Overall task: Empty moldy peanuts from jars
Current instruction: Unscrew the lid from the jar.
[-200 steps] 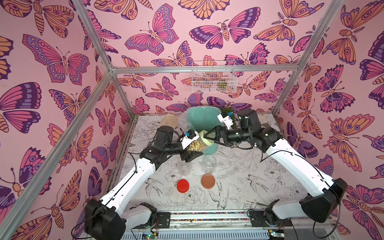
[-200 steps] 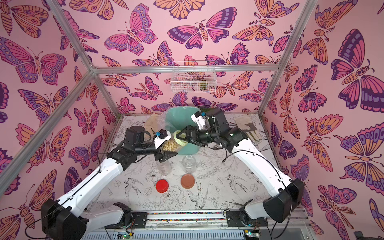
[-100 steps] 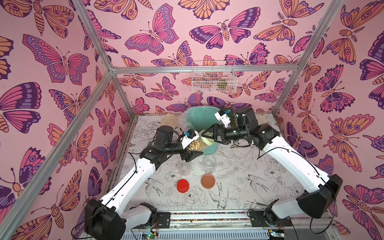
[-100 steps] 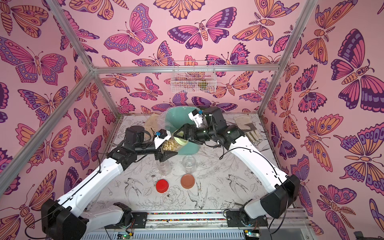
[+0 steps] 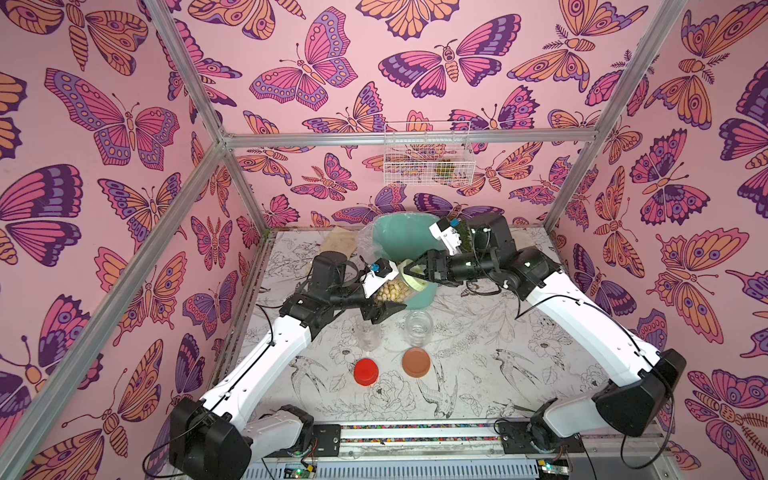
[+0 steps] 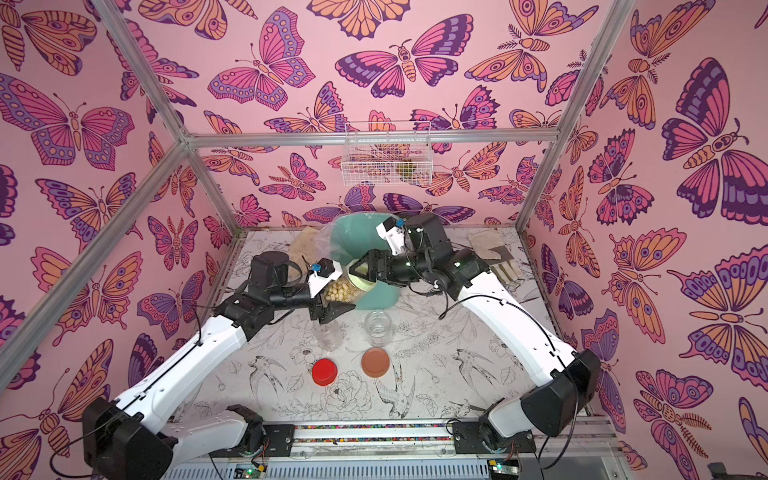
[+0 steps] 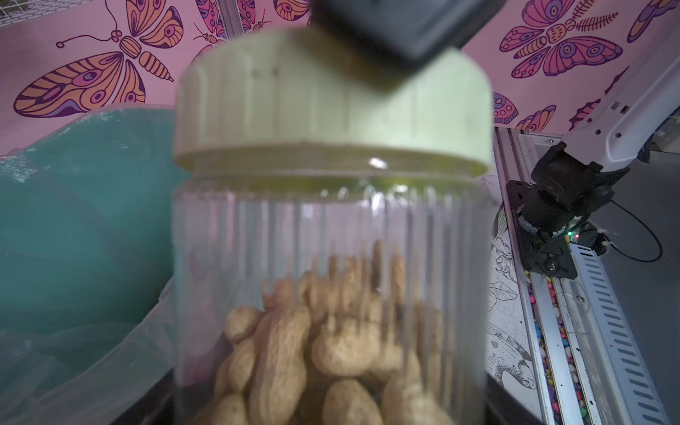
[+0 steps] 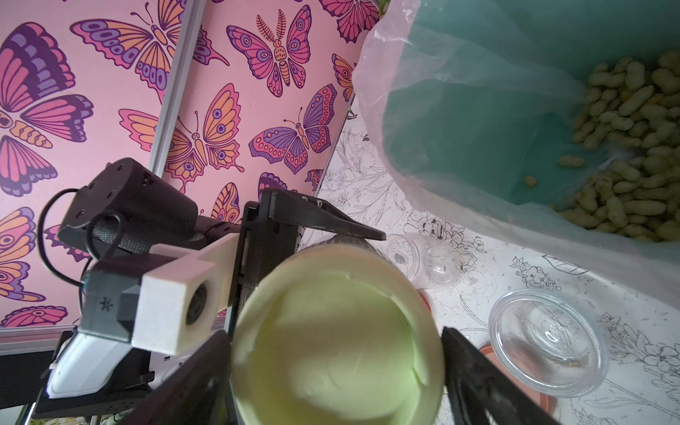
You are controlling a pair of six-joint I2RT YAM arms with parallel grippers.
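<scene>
Right gripper has rolled at the wrist, jaws drawing in either side of pale green ribbed screw lid; firm clamp not discernible. Left gripper clamps clear ribbed plastic jar, tilted beside teal plastic-lined bin, beige moldy peanuts inside. Judgement: unscrewing about to start.
</scene>
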